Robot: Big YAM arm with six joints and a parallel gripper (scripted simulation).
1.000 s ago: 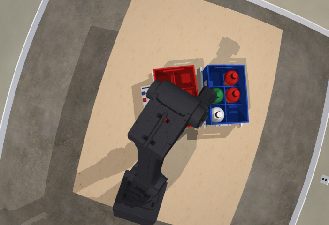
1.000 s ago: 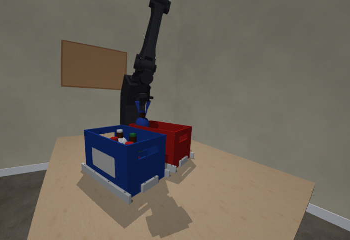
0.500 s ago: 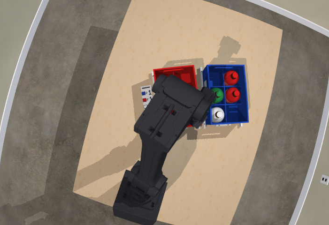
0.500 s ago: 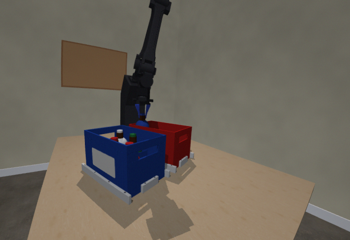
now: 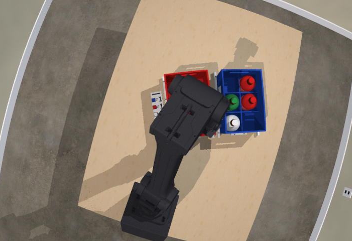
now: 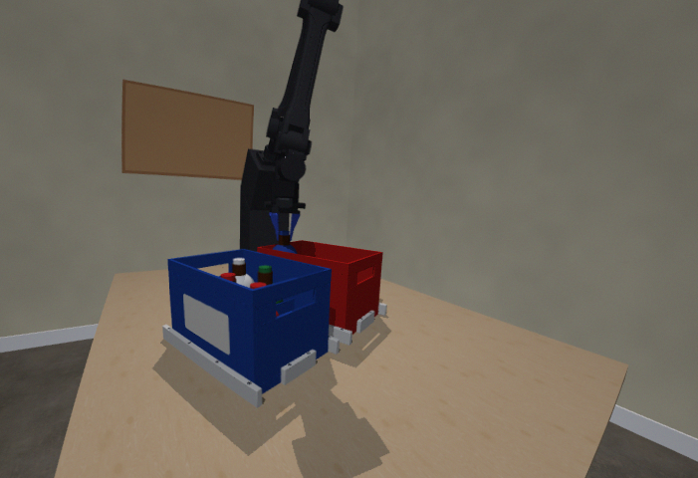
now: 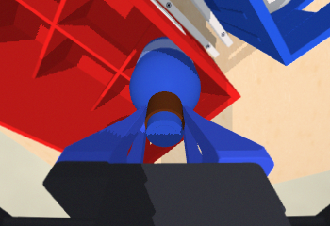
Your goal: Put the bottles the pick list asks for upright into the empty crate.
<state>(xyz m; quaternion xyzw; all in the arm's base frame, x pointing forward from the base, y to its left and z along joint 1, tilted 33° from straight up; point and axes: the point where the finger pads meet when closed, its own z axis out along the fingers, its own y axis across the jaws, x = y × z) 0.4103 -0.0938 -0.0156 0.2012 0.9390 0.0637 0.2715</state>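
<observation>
Blue bottle's partway down into the red crate, gripper's got it by the neck

So the glossy blue bottle with a brown neck and blue cap (image 6: 283, 248) (image 7: 165, 75) is in the corner section of the red plastic crate (image 5: 187, 72) (image 6: 364, 293) (image 7: 26, 134), on the side nearest the other crate. It looks pretty upright, shoulder around rim height. Can't tell if it's touching the bottom. The blue-fingered gripper (image 6: 285, 233) (image 7: 164, 112) is clamped on it up by the cap and neck.

Next door is the blue plastic crate (image 5: 262, 102) (image 6: 290, 338) (image 7: 286, 58), holding two red-topped bottles (image 5: 247, 83) (image 5: 249, 101) (image 6: 227, 276), a green-capped one (image 5: 232, 102) (image 6: 265, 275) and a white-capped one (image 5: 233, 123) (image 6: 239, 265). Both crates look level on the pale wooden table (image 5: 167, 42) (image 6: 445, 365) (image 7: 290, 118), with low light-grey rails (image 6: 211, 365) (image 7: 191, 28) by their bases.

Other side of the red crate there's the white paper pick list (image 5: 155, 102): blue 1, red 1, then a white square whose number is hidden under the black robot arm (image 5: 167, 167) (image 6: 304, 67). Brown board (image 6: 188, 129) on the wall behind.
</observation>
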